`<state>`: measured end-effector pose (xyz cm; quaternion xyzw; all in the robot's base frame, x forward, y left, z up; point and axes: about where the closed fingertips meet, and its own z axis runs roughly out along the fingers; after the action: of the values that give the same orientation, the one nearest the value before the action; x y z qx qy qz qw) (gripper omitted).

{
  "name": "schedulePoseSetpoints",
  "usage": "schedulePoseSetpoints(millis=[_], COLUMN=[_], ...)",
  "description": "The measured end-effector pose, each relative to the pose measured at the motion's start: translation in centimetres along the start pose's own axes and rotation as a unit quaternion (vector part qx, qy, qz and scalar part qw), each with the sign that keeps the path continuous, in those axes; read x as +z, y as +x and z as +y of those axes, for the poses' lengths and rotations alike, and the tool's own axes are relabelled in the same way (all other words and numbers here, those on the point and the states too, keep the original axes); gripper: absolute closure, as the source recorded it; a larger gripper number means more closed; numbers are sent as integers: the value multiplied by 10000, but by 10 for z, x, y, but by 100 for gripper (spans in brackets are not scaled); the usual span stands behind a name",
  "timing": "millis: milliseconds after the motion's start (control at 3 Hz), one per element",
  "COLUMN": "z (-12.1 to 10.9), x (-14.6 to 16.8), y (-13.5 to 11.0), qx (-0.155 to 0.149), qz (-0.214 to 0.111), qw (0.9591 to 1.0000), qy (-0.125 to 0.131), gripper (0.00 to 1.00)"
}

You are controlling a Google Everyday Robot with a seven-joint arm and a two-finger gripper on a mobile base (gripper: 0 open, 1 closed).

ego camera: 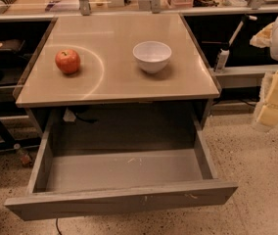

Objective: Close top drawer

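Top drawer (122,202): hanging wide open under table (114,80), near centre. Rigid box, probably gliding easily on runners; handle-less, so pushing flat against front panel's middle. Hand (275,102): hovering at right edge, well apart; fully open.

We logged apple (67,61) left of bowl (151,56) on bench (114,80); top drawer (122,202) open beneath; end effector (275,102) far right.
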<state>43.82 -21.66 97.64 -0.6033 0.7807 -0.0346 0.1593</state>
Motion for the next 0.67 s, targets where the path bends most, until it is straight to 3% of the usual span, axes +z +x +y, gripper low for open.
schedulePoseSetpoints(millis=[333,667], z=[0,0], x=[0,0], y=[0,0], qx=[0,0], qz=[0,0], qw=[10000,10000], qy=[0,0], gripper=[0,19])
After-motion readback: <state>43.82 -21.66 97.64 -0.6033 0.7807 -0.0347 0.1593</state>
